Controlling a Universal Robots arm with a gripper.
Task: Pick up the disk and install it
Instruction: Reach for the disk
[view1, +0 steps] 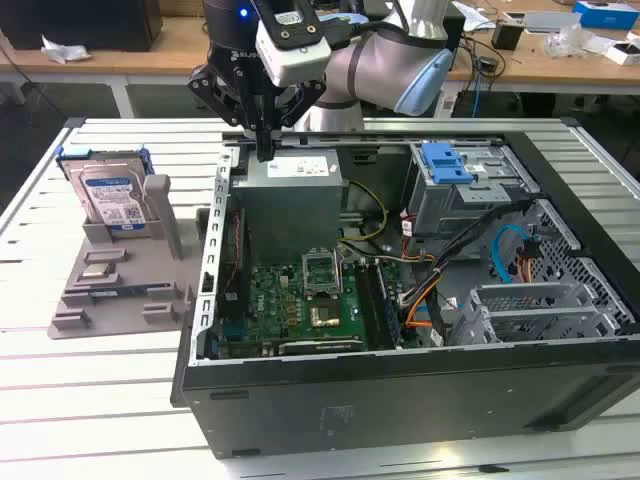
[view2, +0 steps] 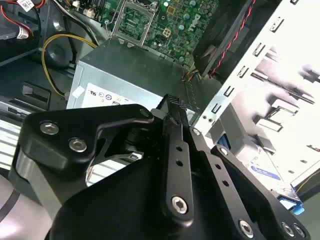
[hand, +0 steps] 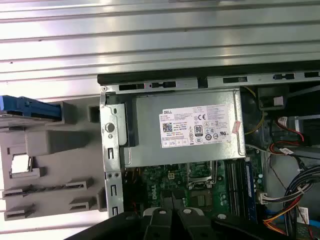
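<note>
Disk (view1: 112, 195) sat in grey holder (view1: 100, 290), gripper (view1: 265, 150) hung empty over case (view1: 400, 400).
Exterior view's left: disk stood upright in grey holder, well apart from gripper. Upper centre: gripper fingers pressed together, holding nothing, just above power supply (view1: 290, 185) at the open case's rear edge. Upper right: blue bracket (view1: 445, 162) sat inside case.

The disk (view1: 112, 197) — silver metal, in a blue plastic frame (view1: 100, 155).

Case wall (view1: 214, 235) stands between gripper (view1: 265, 152) and disk (view1: 112, 197).
</note>
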